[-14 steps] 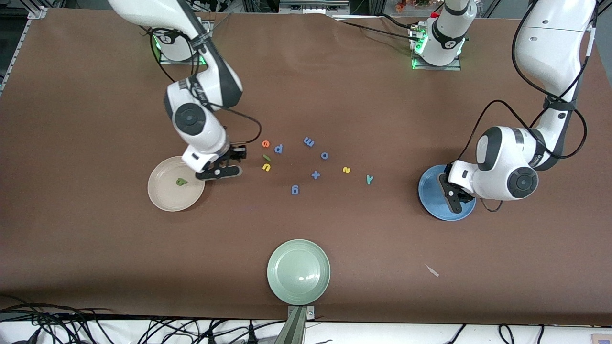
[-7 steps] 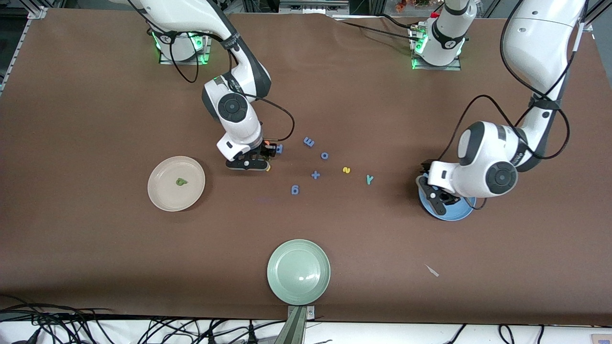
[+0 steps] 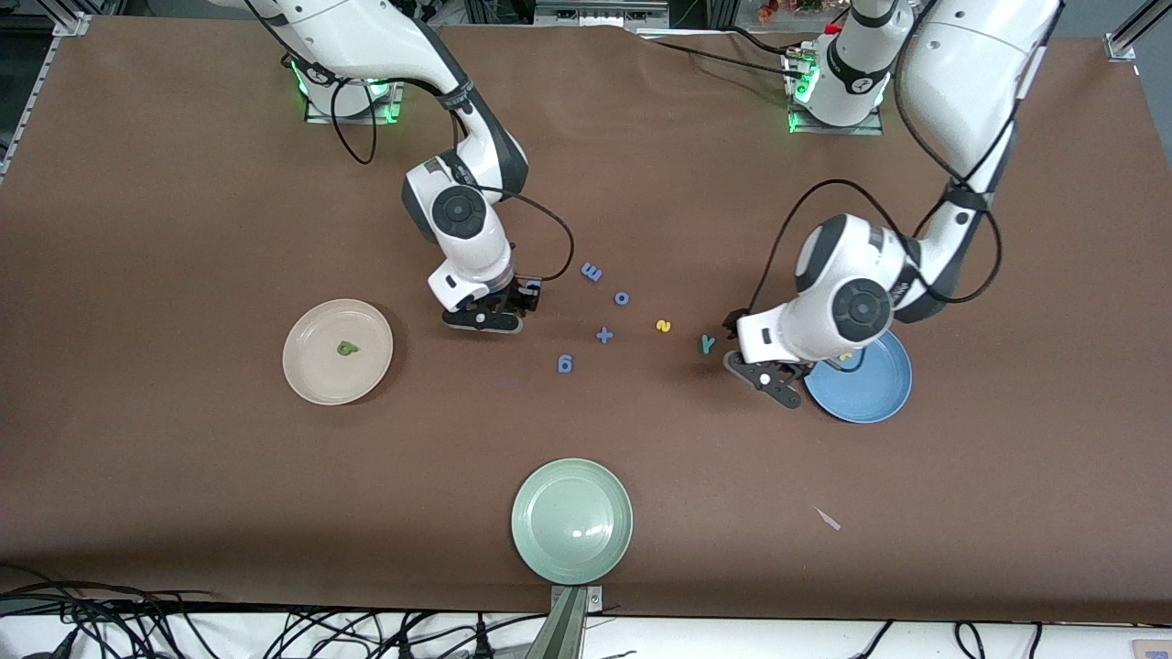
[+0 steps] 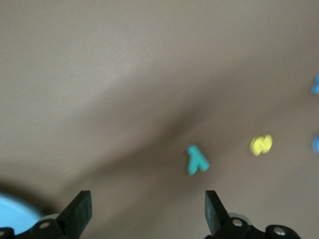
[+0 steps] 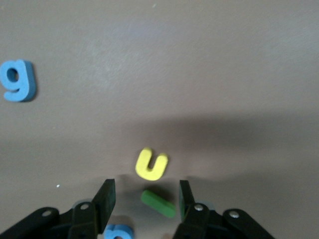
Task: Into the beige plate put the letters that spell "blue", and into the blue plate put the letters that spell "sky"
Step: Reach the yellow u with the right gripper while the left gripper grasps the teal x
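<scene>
Foam letters: I am judging these small, light and a little squashy, thin enough to slip out, so I am planning to pinch each across its flat edges, low against the counter (image 3: 183,513).
Right pincer (image 5: 144,199): I am hovering it over the letter cluster with the jaws partly spread and nothing between them.
Green l (image 5: 158,203): it is lying right between my right jaws, set at a slant.
Yellow u (image 5: 151,164): it is sitting just beside the l, just clear of my right fingertips.
Left pincer (image 4: 148,211): I am holding it wide apart and empty, over bare counter beside the blue plate (image 3: 870,398).
Teal y (image 4: 196,159): it is lying near my left pincer, ahead of the jaws, not yet between them.
Yellow s (image 4: 260,144): it is resting close by the y.
Yellow k (image 3: 848,355): it seems to be lying in the blue plate, half hidden by my left arm.
Green b (image 3: 345,348): it is lying in the beige plate (image 3: 307,380).
</scene>
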{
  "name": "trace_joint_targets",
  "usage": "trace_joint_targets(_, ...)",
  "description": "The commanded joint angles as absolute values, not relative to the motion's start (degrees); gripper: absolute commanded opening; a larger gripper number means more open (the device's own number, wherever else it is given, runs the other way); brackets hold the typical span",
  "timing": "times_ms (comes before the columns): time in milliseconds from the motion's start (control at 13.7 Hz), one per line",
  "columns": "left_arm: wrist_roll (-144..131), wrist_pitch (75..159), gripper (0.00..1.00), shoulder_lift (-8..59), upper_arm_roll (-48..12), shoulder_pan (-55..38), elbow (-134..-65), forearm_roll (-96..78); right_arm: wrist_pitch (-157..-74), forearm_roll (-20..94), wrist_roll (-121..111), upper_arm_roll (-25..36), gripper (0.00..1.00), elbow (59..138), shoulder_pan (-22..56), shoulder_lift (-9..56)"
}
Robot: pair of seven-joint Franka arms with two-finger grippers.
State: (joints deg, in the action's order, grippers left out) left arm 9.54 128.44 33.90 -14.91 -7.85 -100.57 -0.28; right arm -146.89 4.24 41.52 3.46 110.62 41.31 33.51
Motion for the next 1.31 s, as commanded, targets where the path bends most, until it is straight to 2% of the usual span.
trace_joint_targets(0, 0.3, 132.18, 1.0, 35.94, -14.5, -10.45, -100.55, 0.88, -147.83, 4.75, 42.63, 3.6, 0.59, 109.34, 41.92, 34.98)
trace_joint_targets(219, -5.87, 132.8, 0.99, 37.61, -14.5, -12.3, -100.98, 0.97, -148.01, 4.48, 42.45, 3.69, 0.59, 109.42, 41.84, 35.42)
trace_joint_targets(365, -6.42, 134.11, 0.94, 38.84, -14.15, -13.27, -101.6, 1.05, -149.32, 4.4, 41.84, 3.78, 0.57, 109.42, 41.49, 36.03)
trace_joint_targets(438, -6.42, 134.9, 0.93, 39.2, -14.15, -13.36, -101.86, 1.14, -149.85, 4.39, 41.84, 3.78, 0.54, 109.42, 41.4, 36.21)
trace_joint_targets(584, -6.42, 135.09, 0.89, 39.73, -14.15, -13.36, -101.87, 4.11, -149.94, 4.39, 41.84, 3.78, 0.4, 109.42, 41.4, 36.3)
trace_joint_targets(656, -6.5, 135.09, 0.86, 39.73, -14.24, -13.27, -101.95, 5.7, -149.94, 4.39, 41.84, 3.78, 0.3, 109.42, 41.4, 36.39)
trace_joint_targets(802, -6.77, 134.48, 0.71, 39.64, -14.24, -13.45, -102.04, 5.71, -149.85, 4.22, 41.66, 3.78, 0.09, 109.51, 41.31, 36.39)
trace_joint_targets(875, -6.77, 134.39, 0.64, 39.64, -14.24, -13.45, -102.13, 5.8, -149.77, 4.13, 41.23, 3.95, 0.08, 109.42, 41.31, 36.13)
trace_joint_targets(1094, -6.77, 134.3, 0.26, 39.55, -14.24, -13.45, -103.01, 5.89, -143.82, 4.22, 33.61, 6.58, 0.08, 109.07, 40.52, 33.32)
trace_joint_targets(1167, -6.77, 134.21, 0.17, 39.46, -14.24, -13.45, -102.92, 5.89, -141.01, 4.31, 30.27, 7.9, 0.08, 108.29, 40.26, 32.18)
trace_joint_targets(1240, -6.77, 133.77, 0.15, 39.2, -14.15, -13.36, -102.92, 5.89, -137.24, 4.39, 26.84, 9.3, 0.08, 107.15, 40.25, 31.3)
